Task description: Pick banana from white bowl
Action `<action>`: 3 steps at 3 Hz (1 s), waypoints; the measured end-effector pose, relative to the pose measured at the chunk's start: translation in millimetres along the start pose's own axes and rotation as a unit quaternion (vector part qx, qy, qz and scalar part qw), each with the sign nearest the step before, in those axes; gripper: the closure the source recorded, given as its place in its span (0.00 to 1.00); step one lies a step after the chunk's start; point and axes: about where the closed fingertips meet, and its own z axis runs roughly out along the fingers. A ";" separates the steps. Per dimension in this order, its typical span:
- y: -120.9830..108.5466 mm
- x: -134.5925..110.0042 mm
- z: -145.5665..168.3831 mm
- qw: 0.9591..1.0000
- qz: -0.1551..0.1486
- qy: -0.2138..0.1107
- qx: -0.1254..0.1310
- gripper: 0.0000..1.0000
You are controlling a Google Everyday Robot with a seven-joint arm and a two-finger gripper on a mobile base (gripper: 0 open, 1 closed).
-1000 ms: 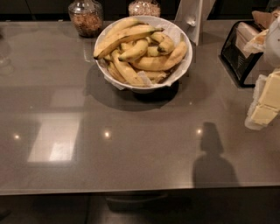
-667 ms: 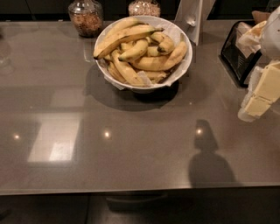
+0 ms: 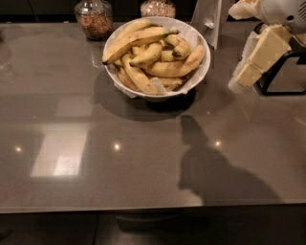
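The white bowl (image 3: 198, 72) stands at the back middle of the grey table, lined with white paper and full of bananas. The banana (image 3: 138, 39), long and slim with a dark edge, lies on top along the bowl's left back side, its tip pointing front left. My gripper (image 3: 241, 79), cream coloured, hangs above the table to the right of the bowl and is apart from it. It holds nothing that I can see.
Two glass jars (image 3: 94, 18) (image 3: 158, 7) stand behind the bowl. A white stand (image 3: 208, 19) is at its back right. A black rack (image 3: 282, 76) sits at the right edge, behind the gripper. The arm's shadow (image 3: 210, 167) falls on the table front.
My gripper has moved up and to the left, closer to the bowl's right side. The bowl and bananas have not moved.
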 end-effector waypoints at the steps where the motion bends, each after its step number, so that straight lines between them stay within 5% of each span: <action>1: -26.0 -41.6 15.4 0.996 -0.007 -0.090 -0.028 0.00; 3: -29.3 -47.2 13.1 0.994 -0.008 -0.103 -0.027 0.00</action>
